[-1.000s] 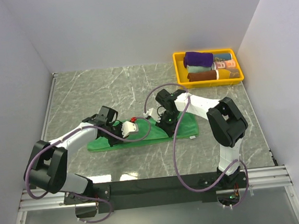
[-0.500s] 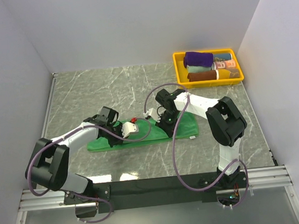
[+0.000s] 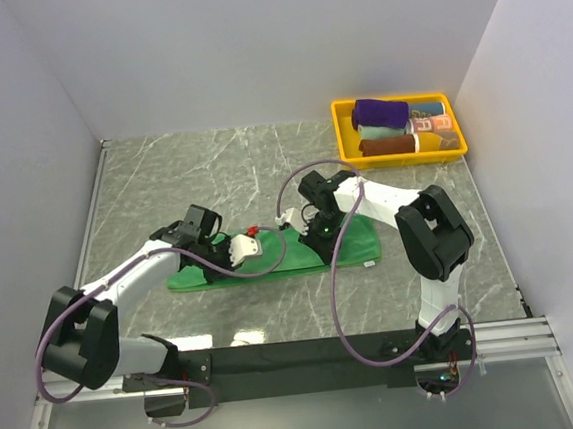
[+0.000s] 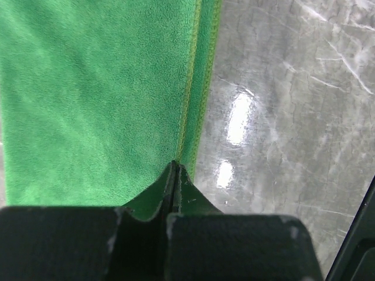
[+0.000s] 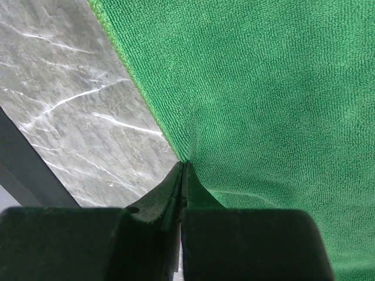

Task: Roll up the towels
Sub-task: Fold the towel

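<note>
A bright green towel (image 3: 283,261) (image 4: 88,88) (image 5: 281,88) lies spread flat in a long strip on the marble table (image 3: 212,171). My left gripper (image 3: 203,264) (image 4: 174,168) is shut on the towel's hemmed edge near its left end. Toward the right end, my right gripper (image 3: 321,240) (image 5: 183,165) is shut on a pinch of the towel's edge, and the cloth puckers at its tips. A dark purple towel (image 3: 378,114) lies rolled in the yellow tray (image 3: 345,134) at the back right.
The tray also holds a brown roll (image 3: 386,146) and a lighter roll (image 3: 427,122). White walls close in the table on the left, back and right. A black rail (image 3: 309,353) runs along the near edge. Purple cables (image 3: 336,300) loop over the towel.
My left arm has shifted a little to the left and its jaws have closed fully on the towel's edge. The right arm and the towel have hardly moved.
</note>
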Controlling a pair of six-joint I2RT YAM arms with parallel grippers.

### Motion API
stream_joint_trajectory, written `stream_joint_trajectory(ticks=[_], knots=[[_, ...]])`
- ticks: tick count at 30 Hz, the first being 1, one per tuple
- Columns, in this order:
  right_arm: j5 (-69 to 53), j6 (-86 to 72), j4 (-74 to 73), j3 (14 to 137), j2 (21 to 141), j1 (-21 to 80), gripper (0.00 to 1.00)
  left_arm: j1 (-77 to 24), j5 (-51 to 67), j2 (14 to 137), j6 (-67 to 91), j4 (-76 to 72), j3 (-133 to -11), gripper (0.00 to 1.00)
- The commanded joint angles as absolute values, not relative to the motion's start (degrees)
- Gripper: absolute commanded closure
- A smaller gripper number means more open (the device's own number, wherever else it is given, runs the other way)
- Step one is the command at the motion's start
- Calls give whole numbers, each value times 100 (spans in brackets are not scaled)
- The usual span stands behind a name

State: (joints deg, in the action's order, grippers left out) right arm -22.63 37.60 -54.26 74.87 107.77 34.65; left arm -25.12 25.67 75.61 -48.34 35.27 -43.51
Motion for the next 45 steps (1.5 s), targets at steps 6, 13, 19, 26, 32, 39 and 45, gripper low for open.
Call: stream_joint_trajectory(ticks=[6,13,19,26,32,39,45], knots=[[-2355,3806,-5520,7550,11030,3428,100,-2549,2663,8147,-4676,3446,-4307,99],[-2347,3788,-5449,7488,11206,3419,100,-2558,2575,8534,-4728,3305,-4245,99],[-2373,3779,-5590,7488,10891,3428,100,-2549,2654,8297,-4615,3419,-4359,99],[-2443,3788,-5836,7576,10732,3428,100,-2549,2680,8007,-4649,3638,-4377,99],[-2531,3779,-5784,7445,10977,3436,100,-2549,2619,8059,-4614,3507,-4298,99],[-2811,3972,-6300,7646,11505,3288,75,-2505,2794,8157,-4430,3760,-4465,66],[-3489,4114,-7093,8226,10937,2411,12,-1839,3085,7094,-4246,4297,-4570,59]])
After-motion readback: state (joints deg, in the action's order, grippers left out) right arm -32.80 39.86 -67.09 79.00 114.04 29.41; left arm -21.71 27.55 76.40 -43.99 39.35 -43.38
